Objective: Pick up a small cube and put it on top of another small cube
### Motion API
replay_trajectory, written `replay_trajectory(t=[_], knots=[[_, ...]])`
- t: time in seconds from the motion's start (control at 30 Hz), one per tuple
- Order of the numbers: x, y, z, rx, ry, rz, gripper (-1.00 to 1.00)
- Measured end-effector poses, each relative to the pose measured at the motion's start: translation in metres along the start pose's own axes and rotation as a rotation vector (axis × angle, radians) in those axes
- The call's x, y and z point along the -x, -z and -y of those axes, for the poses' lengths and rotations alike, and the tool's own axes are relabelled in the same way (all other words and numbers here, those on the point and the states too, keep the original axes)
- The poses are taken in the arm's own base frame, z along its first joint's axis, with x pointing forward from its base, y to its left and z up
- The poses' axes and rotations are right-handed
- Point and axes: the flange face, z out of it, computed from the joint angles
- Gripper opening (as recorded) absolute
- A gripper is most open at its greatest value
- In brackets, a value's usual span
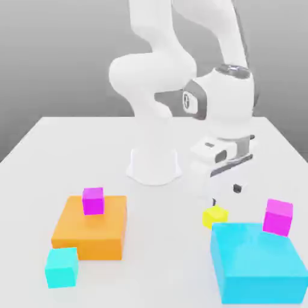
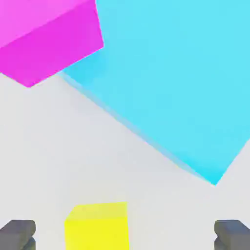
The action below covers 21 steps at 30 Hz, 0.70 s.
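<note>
My pincer (image 2: 125, 234) is spread wide around the small glossy yellow cube (image 2: 97, 225), bare white table (image 2: 58, 146) ahead; the frame's edge cuts the larger magenta-pink cube (image 2: 44, 39).

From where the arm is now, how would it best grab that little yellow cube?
Probably from straight above, pinching two opposite side faces. The yellow cube sits flat on the table with its top clear, and the open gripper hangs just over it, one finger on each side. The big cyan block lies close beside it, so a sideways approach looks crowded.
</note>
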Motion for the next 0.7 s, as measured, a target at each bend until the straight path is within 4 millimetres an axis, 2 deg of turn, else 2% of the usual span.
replay_trajectory(t=[0.37,0.63,0.67,0.7], knots=[[-0.004,-0.037,0.002,-0.012,0.011,0.005,0.0],[0.004,-0.065,-0.001,0.004,0.008,0.005,0.0],[0.006,-0.067,-0.002,0.006,0.008,0.005,-1.0],[0.006,-0.067,-0.002,0.006,0.008,0.005,-1.0]])
